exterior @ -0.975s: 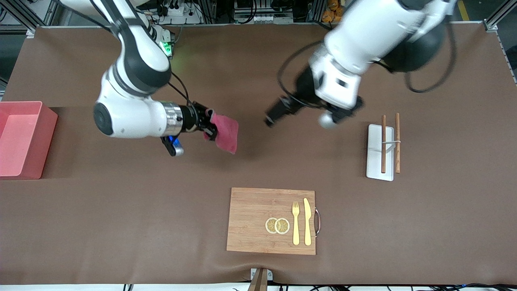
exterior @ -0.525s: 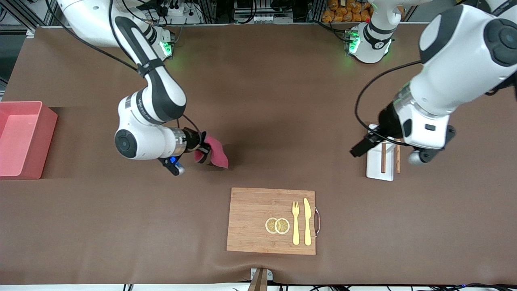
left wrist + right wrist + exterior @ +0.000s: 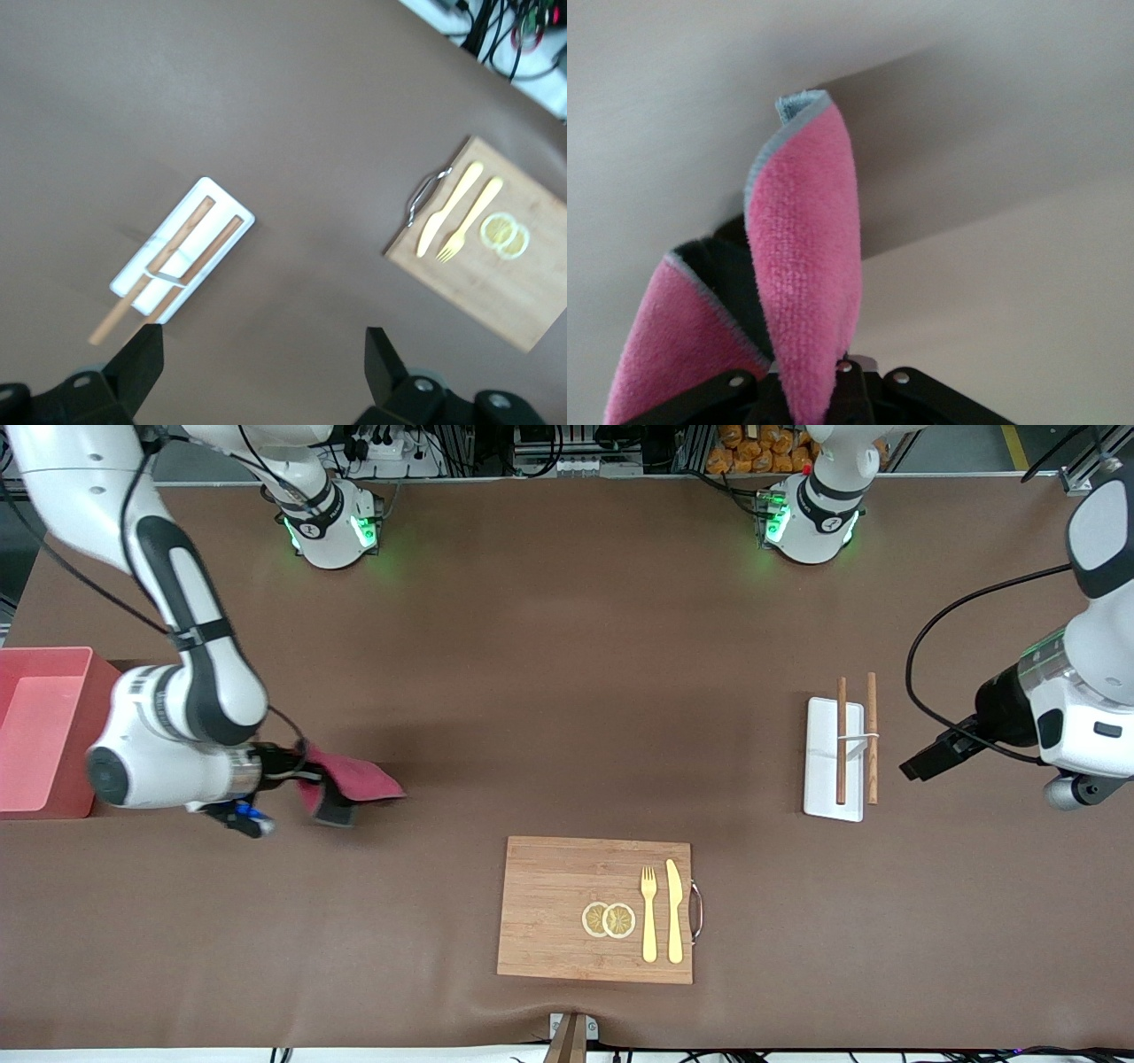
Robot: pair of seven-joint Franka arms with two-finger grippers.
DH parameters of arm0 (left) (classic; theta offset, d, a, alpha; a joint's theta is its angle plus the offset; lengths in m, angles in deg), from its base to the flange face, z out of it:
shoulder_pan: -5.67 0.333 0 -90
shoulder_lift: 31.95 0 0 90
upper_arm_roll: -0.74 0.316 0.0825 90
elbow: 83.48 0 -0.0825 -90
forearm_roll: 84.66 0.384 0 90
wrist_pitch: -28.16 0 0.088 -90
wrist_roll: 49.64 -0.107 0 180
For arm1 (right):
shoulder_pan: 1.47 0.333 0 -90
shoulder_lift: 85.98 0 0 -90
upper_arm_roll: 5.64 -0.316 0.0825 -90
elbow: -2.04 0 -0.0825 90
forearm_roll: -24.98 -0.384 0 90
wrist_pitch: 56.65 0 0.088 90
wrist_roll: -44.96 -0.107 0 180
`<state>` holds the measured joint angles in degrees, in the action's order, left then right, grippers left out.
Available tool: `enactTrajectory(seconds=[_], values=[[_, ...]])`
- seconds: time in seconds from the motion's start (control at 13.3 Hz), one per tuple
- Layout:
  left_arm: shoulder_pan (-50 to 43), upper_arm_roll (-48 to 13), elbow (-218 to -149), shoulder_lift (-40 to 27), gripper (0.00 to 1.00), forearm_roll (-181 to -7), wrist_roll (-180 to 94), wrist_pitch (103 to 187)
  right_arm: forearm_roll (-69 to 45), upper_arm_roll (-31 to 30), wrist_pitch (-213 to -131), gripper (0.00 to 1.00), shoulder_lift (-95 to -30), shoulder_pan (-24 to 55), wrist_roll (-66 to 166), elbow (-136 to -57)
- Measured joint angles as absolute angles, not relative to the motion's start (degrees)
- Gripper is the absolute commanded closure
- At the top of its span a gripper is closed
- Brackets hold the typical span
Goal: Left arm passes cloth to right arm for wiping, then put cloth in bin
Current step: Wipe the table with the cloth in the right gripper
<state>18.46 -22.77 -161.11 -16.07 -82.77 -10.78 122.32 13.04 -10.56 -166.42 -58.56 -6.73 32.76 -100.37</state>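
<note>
A: Right hand (image 3: 297, 775) pinches the cloth (image 3: 350, 784) by one edge. The rest trails low over the worktop (image 3: 567, 655), well apart from the board (image 3: 549, 908), toward the right arm's end. My guess is the low trailing grip suits dragging it for a wipe.

B: And the bin (image 3: 44, 731)?

A: Just beside the right arm's elbow, at the worktop's edge. Nothing shows in it. The cloth is between bin and board, a bit closer to the board.

B: Left hand (image 3: 930, 757)?

A: Fingers spread and holding nothing, seen plainly in the left wrist view (image 3: 257, 372). It hangs over bare worktop near the chopstick rest (image 3: 834, 757), toward the left arm's end from the board. The left arm is still drawing back.

B: Change from half a second ago?

A: The right hand and cloth have swept away from the board toward the bin. The left arm has pulled farther out past the rest. Fork (image 3: 649, 912), knife (image 3: 674, 911) and lemon slices (image 3: 609, 919) sit on the board unmoved.

B: Stage?

A: Handover looks done. Judging by the motion, it's a wipe stroke or the carry to the bin.
</note>
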Motion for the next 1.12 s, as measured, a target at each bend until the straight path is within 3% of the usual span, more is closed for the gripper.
enactTrajectory(seconds=[0.3, 0.53, 0.67, 0.9, 1.12], values=[[20.3, -21.0, -161.1, -18.0, 0.0, -82.7, -26.4, 116.5, 20.4, -10.4, -168.2, 1.0, -58.6, -18.9, 56.0, -99.6], [10.8, -10.1, -162.5, -21.8, 0.0, -82.7, -33.1, 113.7, 25.6, -10.5, -168.8, 1.0, -58.6, -25.5, 66.7, -96.9], [2.6, -3.6, -165.3, -26.0, 0.0, -82.7, -35.6, 113.0, 29.7, -10.5, -169.5, 1.0, -58.7, -27.2, 71.1, -94.3], [0.2, -2.4, -169.3, -31.5, 0.0, -82.7, -41.3, 110.3, 32.5, -11.3, -169.6, 1.0, -58.7, -27.1, 71.6, -93.2], [-0.1, -2.1, -170.9, -33.9, 0.0, -83.0, -48.7, 107.2, 31.7, -12.4, -173.3, 1.0, -58.4, -25.0, 69.5, -97.2]])
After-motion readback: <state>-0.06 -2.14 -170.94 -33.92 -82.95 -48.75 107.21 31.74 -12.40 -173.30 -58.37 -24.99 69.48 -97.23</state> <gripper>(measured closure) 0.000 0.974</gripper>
